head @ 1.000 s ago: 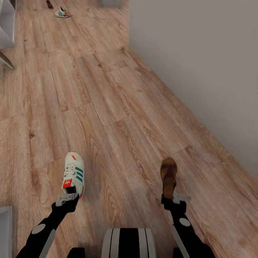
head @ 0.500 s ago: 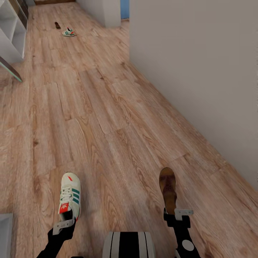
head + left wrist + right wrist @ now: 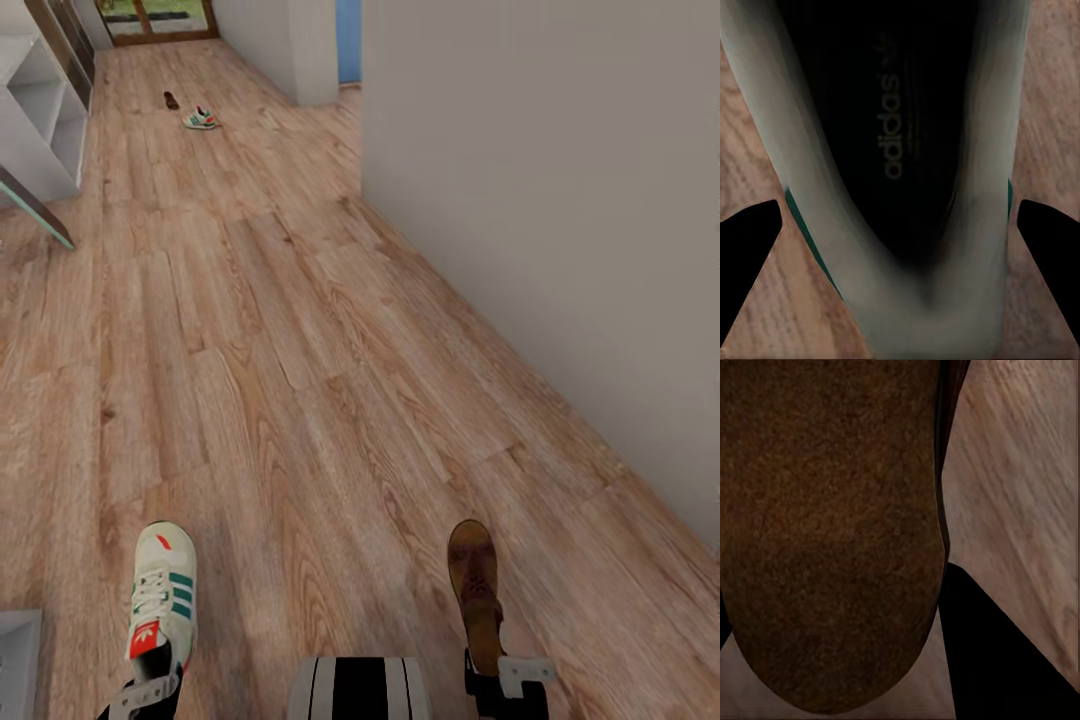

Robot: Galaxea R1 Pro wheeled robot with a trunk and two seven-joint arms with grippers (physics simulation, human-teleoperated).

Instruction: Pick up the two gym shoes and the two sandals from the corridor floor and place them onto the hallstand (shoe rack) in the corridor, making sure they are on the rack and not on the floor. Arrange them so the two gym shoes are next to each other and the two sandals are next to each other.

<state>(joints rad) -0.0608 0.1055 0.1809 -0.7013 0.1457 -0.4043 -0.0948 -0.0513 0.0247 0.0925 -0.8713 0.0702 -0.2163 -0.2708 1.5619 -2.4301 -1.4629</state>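
While the head camera has tilted up over the last second, so that more of the far corridor now shows, the two carried shoes keep their place at the arms. The left pincer [image 3: 148, 690] is closed on the heel of one gym shoe [image 3: 160, 598], whose dark inside lies between the finger tips in the left wrist view. The right pincer [image 3: 505, 675] grips the heel end of one sandal [image 3: 474, 580], toe pointing away. Both hang above the corridor floor [image 3: 300, 350]. Far down the corridor the second gym shoe [image 3: 200, 119] and second sandal [image 3: 171, 101] lie on the planks, just beside each other. At the far left stands a pale shelved unit [image 3: 40, 110], probably the hallstand. With one of each pair in hand and nothing yet on the rack, the task looks under halfway; the wider look ahead suggests the robot is finding its way to the rack.
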